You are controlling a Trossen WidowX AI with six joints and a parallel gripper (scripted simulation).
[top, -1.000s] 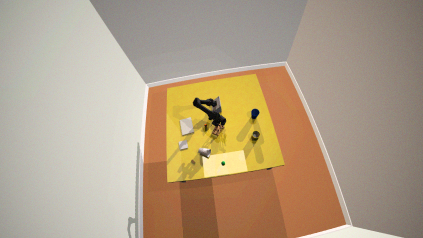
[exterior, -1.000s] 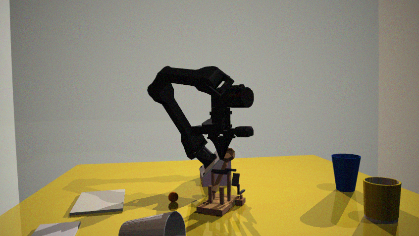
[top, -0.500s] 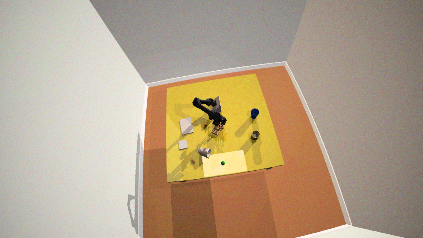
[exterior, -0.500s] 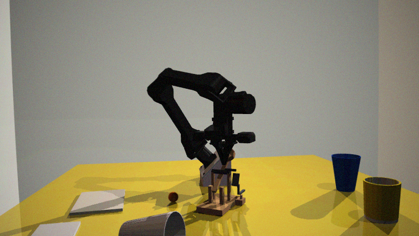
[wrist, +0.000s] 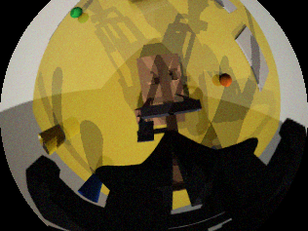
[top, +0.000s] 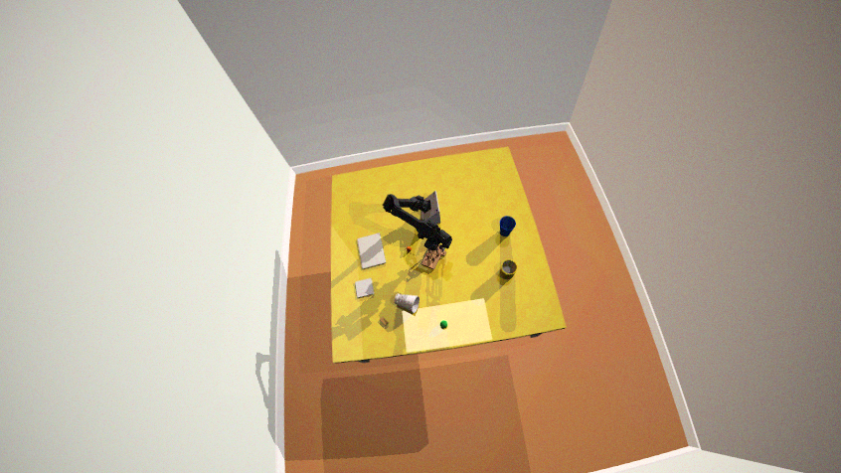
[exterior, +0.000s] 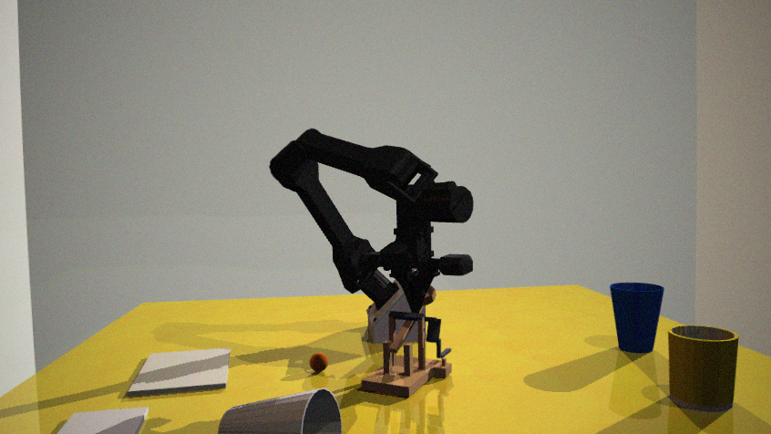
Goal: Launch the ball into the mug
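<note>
The wooden catapult (top: 430, 260) (exterior: 393, 383) (wrist: 158, 64) stands mid-table with its throwing arm raised. My gripper (exterior: 416, 308) (wrist: 170, 134) is shut and empty; its fingertips are close to the raised arm, just above the black crossbar. The arm's cup (exterior: 430, 294) is partly hidden behind the fingers, and I cannot see into it. An orange ball (top: 409, 249) (exterior: 318, 362) (wrist: 225, 80) lies on the table beside the catapult. A green ball (top: 443, 324) (wrist: 76, 12) lies on the pale mat. The yellow mug (top: 508, 269) (exterior: 702, 372) (wrist: 52, 138) stands upright to the right.
A blue cup (top: 506, 226) (exterior: 636, 318) (wrist: 92, 189) stands behind the mug. A grey cup (top: 406, 302) (exterior: 263, 415) lies on its side near the pale mat (top: 472, 320). Two flat white slabs lie left, the larger one (top: 371, 250) (exterior: 183, 369) behind the smaller one (top: 364, 288).
</note>
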